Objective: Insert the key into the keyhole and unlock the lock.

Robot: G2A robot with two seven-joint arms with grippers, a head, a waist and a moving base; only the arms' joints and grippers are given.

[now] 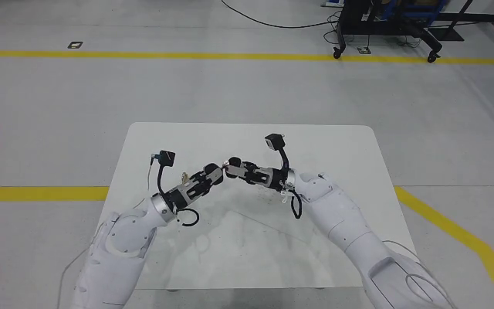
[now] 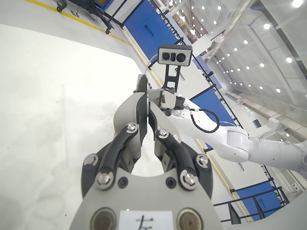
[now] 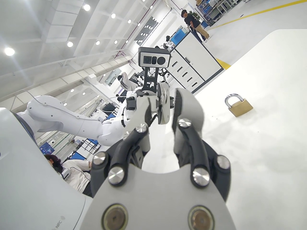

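Two grippers meet over mid-table. L gripper (image 2: 143,89) is pinched shut on key (image 3: 164,111). R gripper (image 3: 164,96) is partly open, fingers either side of the key head, no clamp yet. Lock (image 3: 238,106) lies on table, left of both, apart. Prob. key handover: R must close squarely before L lets go.

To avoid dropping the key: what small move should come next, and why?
Probably close the right gripper on the flat silver metal key: its fingers stand open on both sides of its round head, which the left gripper holds; the brass padlock lies apart on the white table.
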